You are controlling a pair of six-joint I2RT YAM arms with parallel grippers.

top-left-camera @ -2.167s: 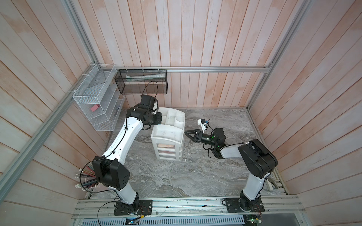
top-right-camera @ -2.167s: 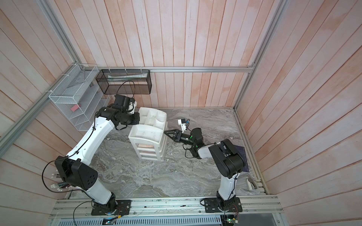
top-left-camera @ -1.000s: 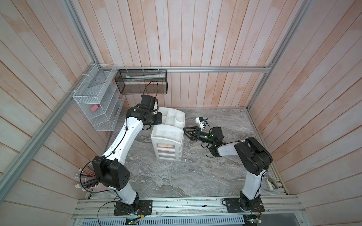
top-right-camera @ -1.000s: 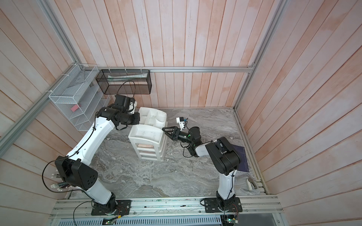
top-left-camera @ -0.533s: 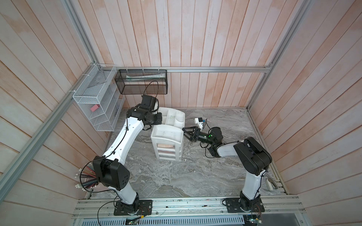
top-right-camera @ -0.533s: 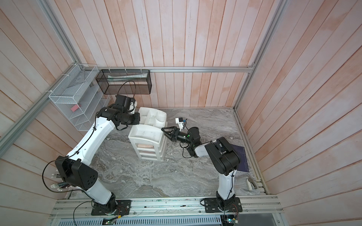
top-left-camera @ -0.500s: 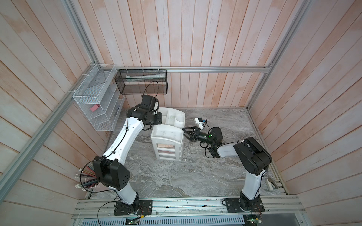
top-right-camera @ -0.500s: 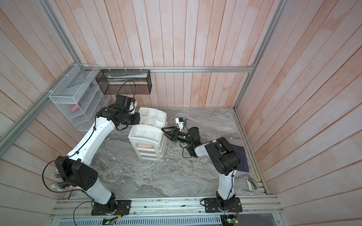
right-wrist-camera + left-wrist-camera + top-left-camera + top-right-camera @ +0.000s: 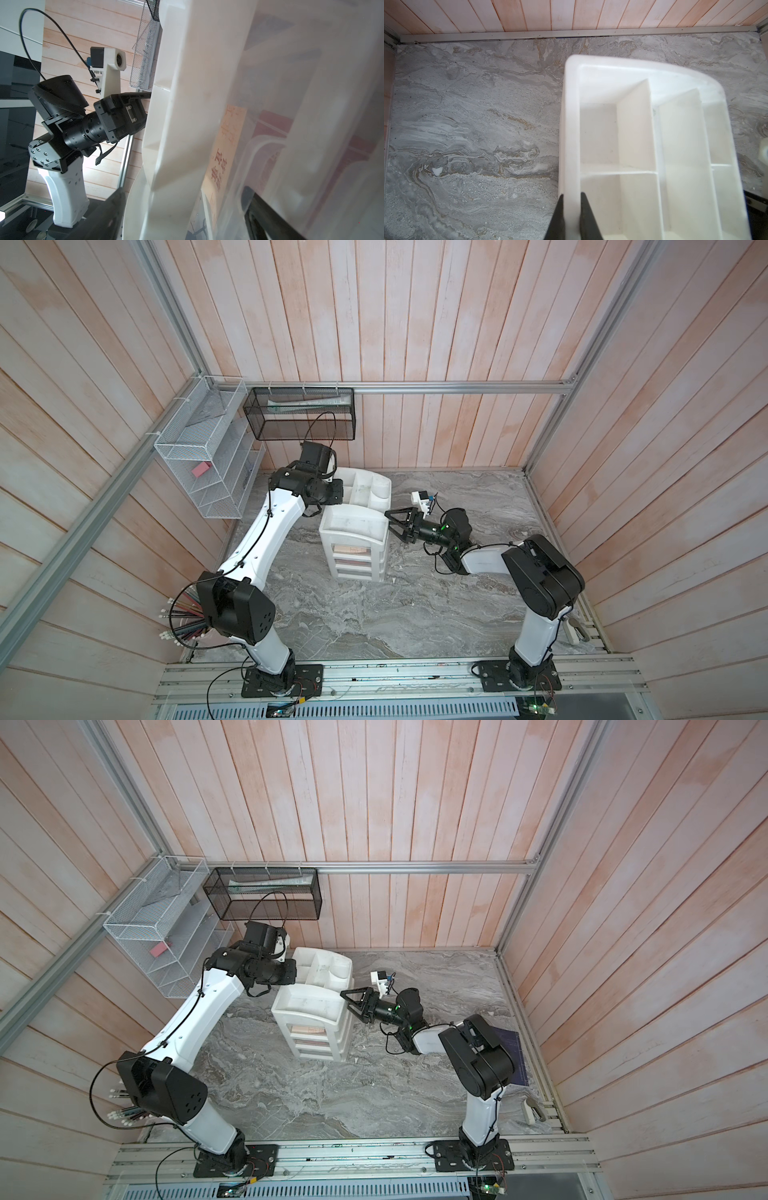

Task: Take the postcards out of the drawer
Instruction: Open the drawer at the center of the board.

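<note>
Moved: right end effector (image 9: 392, 524) drawn in against drawer unit's (image 9: 353, 572) right side.
Right end effector: spread wide, astride the unit's frame, gripping nothing.
Left end effector (image 9: 572, 207): pinched narrow on rim of tray (image 9: 571, 124) behind drawer unit.
Postcards (image 9: 226, 145): inside drawer unit, just beyond right end effector.

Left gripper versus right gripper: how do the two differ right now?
The left gripper is shut, pinching the wall of the compartment tray; the right gripper is open, holding nothing. The left gripper is at the compartment tray behind; the right gripper points at the side of the drawer unit. Both are black.
</note>
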